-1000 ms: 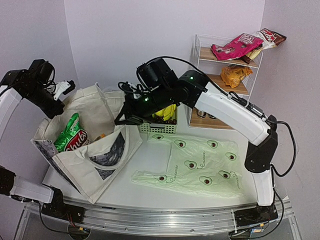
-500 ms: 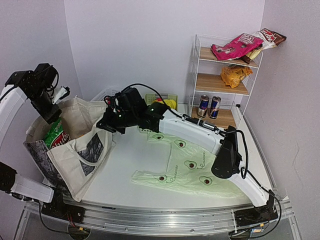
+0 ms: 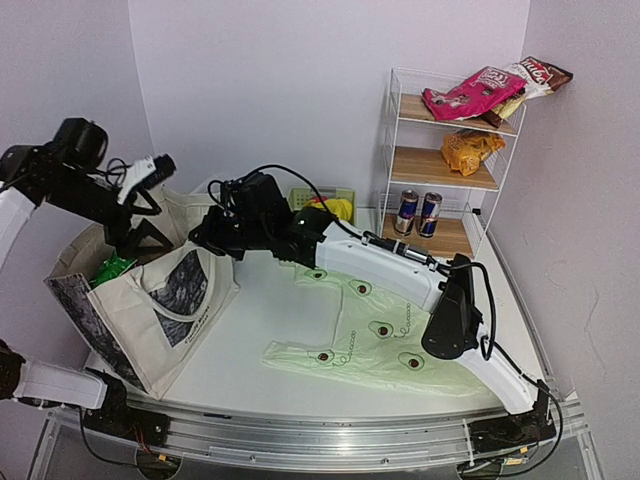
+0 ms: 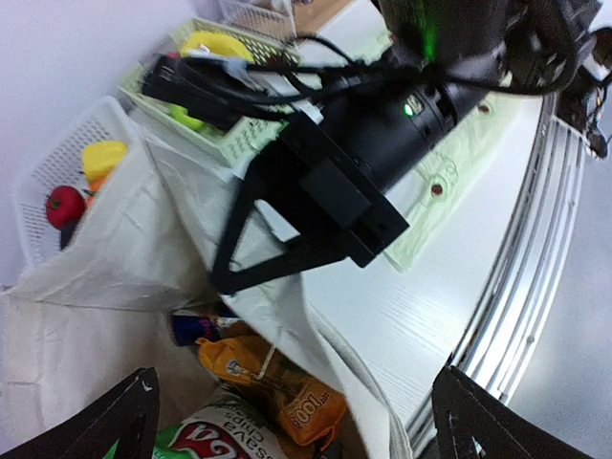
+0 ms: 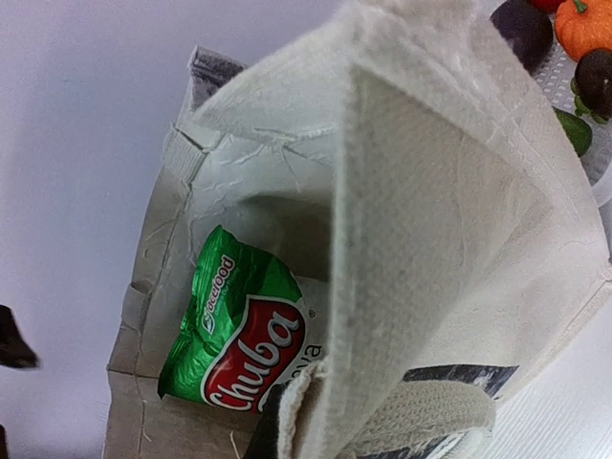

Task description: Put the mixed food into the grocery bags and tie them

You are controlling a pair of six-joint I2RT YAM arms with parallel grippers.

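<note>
Progress so far: your cream canvas tote with the dark grey printed panel (image 3: 150,310) stands open at the table's left. It already holds a green-white crisp packet (image 5: 239,335), an orange crisp packet (image 4: 277,378) and what looks like a blue-silver drink can (image 4: 194,327). Your right gripper (image 3: 213,238) is pinched on the tote's rim, on the side toward the table's middle. Your left gripper (image 3: 143,232) hangs over the mouth with fingers spread, carrying nothing. Yellow bananas (image 3: 337,208) sit in the green plastic basket (image 3: 305,197) behind. The thin pale-green plastic bag printed with avocados (image 3: 400,340) lies flat and unfilled, so I judge you have more loading and both ties left. The can is half buried, and you cannot make out any grape bunch.
</note>
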